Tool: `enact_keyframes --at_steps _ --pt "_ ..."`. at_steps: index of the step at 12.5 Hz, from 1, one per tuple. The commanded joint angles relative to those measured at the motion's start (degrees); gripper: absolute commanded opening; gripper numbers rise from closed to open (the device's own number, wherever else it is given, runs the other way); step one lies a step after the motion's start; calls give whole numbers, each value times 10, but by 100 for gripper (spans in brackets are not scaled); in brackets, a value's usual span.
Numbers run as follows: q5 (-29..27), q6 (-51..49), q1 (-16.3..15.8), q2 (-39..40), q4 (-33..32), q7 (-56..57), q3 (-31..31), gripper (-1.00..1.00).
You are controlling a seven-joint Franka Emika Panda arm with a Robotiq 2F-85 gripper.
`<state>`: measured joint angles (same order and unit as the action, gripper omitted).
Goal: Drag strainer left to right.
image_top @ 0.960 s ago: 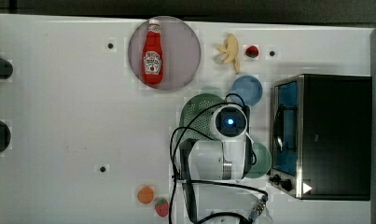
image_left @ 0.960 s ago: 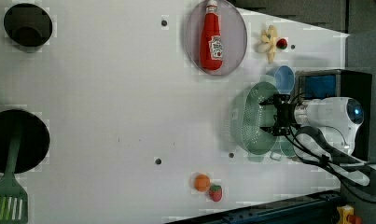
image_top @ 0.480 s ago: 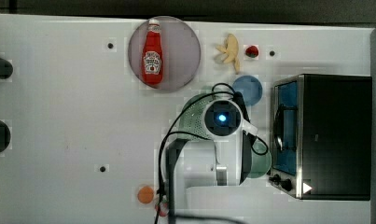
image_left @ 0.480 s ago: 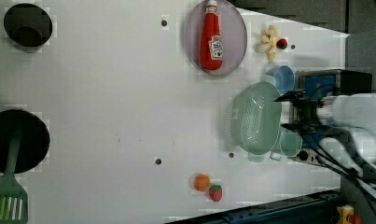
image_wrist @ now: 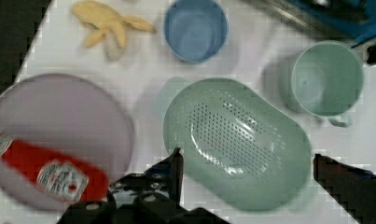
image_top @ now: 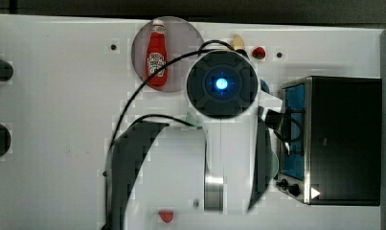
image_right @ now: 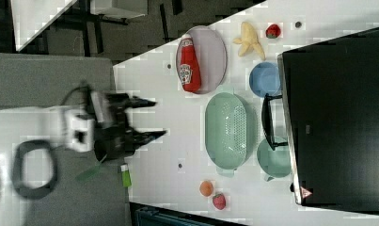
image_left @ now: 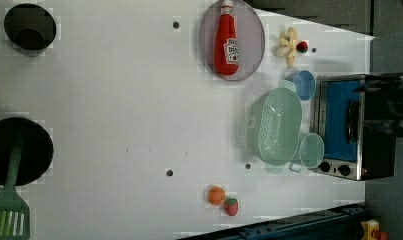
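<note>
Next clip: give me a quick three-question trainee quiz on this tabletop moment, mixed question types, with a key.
1. True or false: the gripper is clamped on the strainer.
2. In the left view, which lies on the plate: A) banana, B) ketchup bottle, C) orange?
3. Fill in: in the right view, the strainer sits to the left of the blue bowl and the mint ____.

Key:
1. False; its fingers stand open, apart from the strainer.
2. B.
3. Mug.
</note>
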<state>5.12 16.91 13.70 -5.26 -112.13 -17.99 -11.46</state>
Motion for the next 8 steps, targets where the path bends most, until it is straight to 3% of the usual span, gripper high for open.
enact_keyframes --at_steps 1,8 --pt "-41 -97 -4 -20 56 105 19 100" --pt "-39 -133 -4 -42 83 131 21 100"
